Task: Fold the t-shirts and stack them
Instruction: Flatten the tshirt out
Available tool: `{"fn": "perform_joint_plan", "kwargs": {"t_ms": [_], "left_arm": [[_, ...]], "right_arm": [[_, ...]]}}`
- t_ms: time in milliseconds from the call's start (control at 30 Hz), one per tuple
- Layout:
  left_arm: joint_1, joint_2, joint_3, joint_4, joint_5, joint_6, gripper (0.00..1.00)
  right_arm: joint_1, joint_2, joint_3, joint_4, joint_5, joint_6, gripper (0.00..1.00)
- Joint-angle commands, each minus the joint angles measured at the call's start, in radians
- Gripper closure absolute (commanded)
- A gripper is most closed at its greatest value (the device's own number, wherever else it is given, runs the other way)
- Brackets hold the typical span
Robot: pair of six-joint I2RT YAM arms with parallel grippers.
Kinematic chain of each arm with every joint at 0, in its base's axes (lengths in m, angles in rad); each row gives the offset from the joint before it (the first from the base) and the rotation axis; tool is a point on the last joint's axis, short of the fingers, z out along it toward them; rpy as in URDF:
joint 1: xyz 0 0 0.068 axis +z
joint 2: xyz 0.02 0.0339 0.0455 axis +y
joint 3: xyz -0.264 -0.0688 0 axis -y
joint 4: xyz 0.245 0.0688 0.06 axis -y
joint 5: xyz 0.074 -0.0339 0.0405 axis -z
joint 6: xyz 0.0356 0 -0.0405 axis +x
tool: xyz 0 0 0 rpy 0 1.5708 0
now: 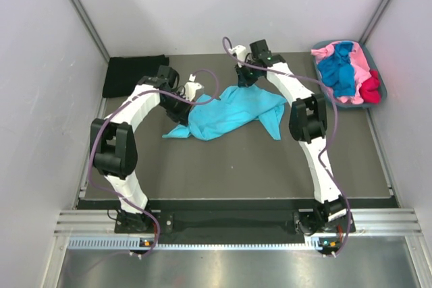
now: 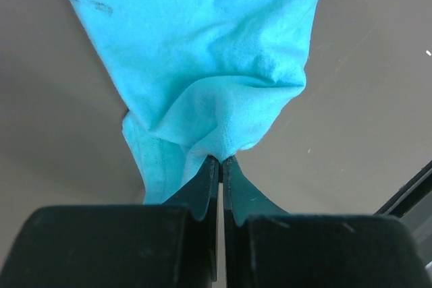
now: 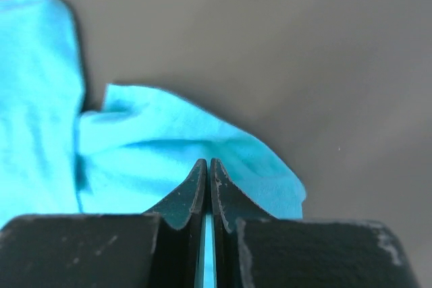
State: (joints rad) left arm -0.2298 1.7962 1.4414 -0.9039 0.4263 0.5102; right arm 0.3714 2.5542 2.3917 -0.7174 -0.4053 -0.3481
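The light turquoise t-shirt [image 1: 229, 112] lies crumpled in the middle of the dark table. My left gripper [image 1: 181, 114] is at the shirt's left end, and in the left wrist view it [image 2: 221, 161] is shut on a bunched fold of the turquoise cloth [image 2: 202, 52]. My right gripper [image 1: 244, 79] is at the shirt's far edge, and in the right wrist view it [image 3: 207, 164] is shut just above the turquoise cloth [image 3: 155, 153]. A black t-shirt [image 1: 133, 75] lies folded flat at the back left. Pink [image 1: 326, 50], royal blue [image 1: 339, 72] and red [image 1: 370, 90] shirts lie in the tub.
The grey-blue plastic tub [image 1: 373, 59] stands at the back right corner. White walls close in the table on the left, back and right. Purple cables loop off both arms above the shirt.
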Motion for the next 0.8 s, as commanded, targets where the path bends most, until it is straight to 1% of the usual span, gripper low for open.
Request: {"fn": "perform_joint_plan", "kwargs": {"t_ms": [0, 67, 100, 133, 200, 267, 300, 367, 400, 467, 500, 567, 600, 667, 767], "left_arm": [[-0.002, -0.001, 0.037, 0.030, 0.014, 0.008, 1.00], [-0.002, -0.006, 0.037, 0.033, 0.011, 0.010, 1.00], [-0.002, -0.006, 0.039, 0.034, 0.009, 0.010, 1.00], [-0.002, -0.006, 0.039, 0.037, 0.009, 0.010, 1.00], [-0.002, -0.006, 0.039, 0.037, 0.009, 0.010, 1.00], [-0.002, -0.006, 0.037, 0.039, 0.009, 0.016, 1.00], [-0.002, -0.005, 0.037, 0.039, 0.009, 0.019, 1.00], [-0.002, -0.001, 0.039, 0.040, 0.009, 0.027, 1.00], [-0.002, 0.002, 0.042, 0.039, 0.009, 0.031, 1.00], [-0.002, 0.009, 0.051, 0.039, 0.009, 0.034, 1.00], [-0.002, 0.014, 0.054, 0.039, 0.012, 0.034, 1.00], [-0.002, 0.020, 0.066, 0.037, 0.019, 0.031, 1.00], [-0.002, 0.022, 0.068, 0.036, 0.023, 0.030, 1.00], [-0.002, 0.026, 0.073, 0.037, 0.029, 0.021, 1.00], [-0.002, 0.029, 0.076, 0.037, 0.029, 0.014, 1.00]], "right_arm": [[0.011, -0.207, -0.090, 0.004, -0.029, -0.025, 1.00], [0.018, -0.293, -0.205, 0.004, -0.062, 0.007, 0.98], [0.035, -0.330, -0.300, -0.005, -0.075, 0.011, 0.95], [0.043, -0.330, -0.342, -0.020, -0.075, 0.009, 0.94], [0.070, -0.362, -0.420, -0.077, -0.090, 0.000, 0.92], [0.083, -0.371, -0.448, -0.114, -0.098, -0.002, 0.89], [0.089, -0.370, -0.454, -0.123, -0.098, 0.006, 0.86], [0.087, -0.358, -0.444, -0.149, -0.110, 0.037, 0.79], [0.086, -0.353, -0.409, -0.158, -0.112, 0.041, 0.71], [0.077, -0.348, -0.364, -0.145, -0.101, 0.064, 0.68], [0.063, -0.347, -0.314, -0.131, -0.099, 0.072, 0.67], [0.047, -0.329, -0.247, -0.103, -0.081, 0.078, 0.66], [0.031, -0.318, -0.182, -0.094, -0.073, 0.075, 0.67], [0.014, -0.284, -0.111, -0.062, -0.041, 0.066, 0.70], [-0.023, -0.238, -0.056, -0.025, 0.012, 0.074, 0.72]]}}
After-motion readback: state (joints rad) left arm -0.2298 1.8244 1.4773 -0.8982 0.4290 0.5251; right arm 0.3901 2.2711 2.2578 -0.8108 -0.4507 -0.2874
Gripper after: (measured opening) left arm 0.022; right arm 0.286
